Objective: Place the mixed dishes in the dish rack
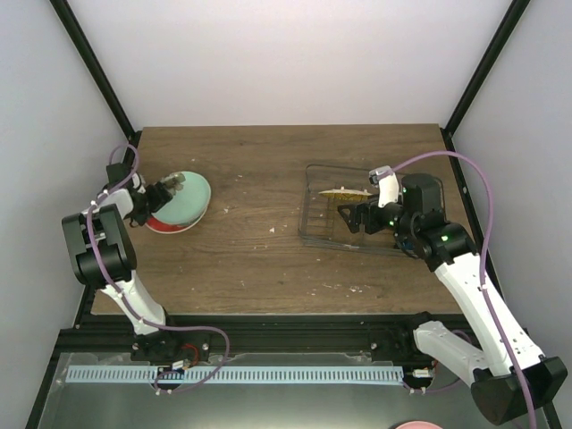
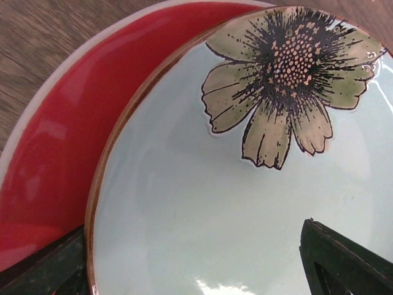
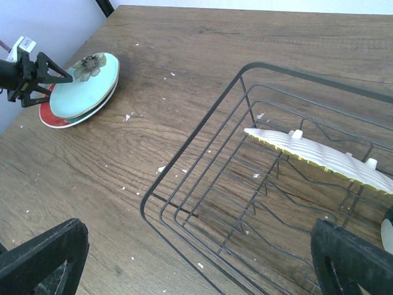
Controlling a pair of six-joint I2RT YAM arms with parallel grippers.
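A mint green plate (image 1: 188, 201) with a flower mark lies on a red-rimmed plate (image 1: 164, 225) at the table's left. My left gripper (image 1: 170, 189) is open at the mint plate's left edge. In the left wrist view the mint plate (image 2: 184, 178) fills the space between the spread fingers (image 2: 344, 258), with the red plate (image 2: 55, 135) under it. The yellow-orange plate (image 1: 347, 191) stands on edge in the dish rack (image 1: 304, 201). My right gripper (image 1: 351, 214) is open and empty above the rack (image 3: 190, 144). The bowl and the mug are out of view.
The right wrist view shows the yellow-orange plate (image 3: 319, 153) between the dividers, and far left the stacked plates (image 3: 86, 92) with the left gripper (image 3: 31, 77) beside them. White crumbs dot the wooden table (image 1: 259, 179). Black frame posts stand at the back corners.
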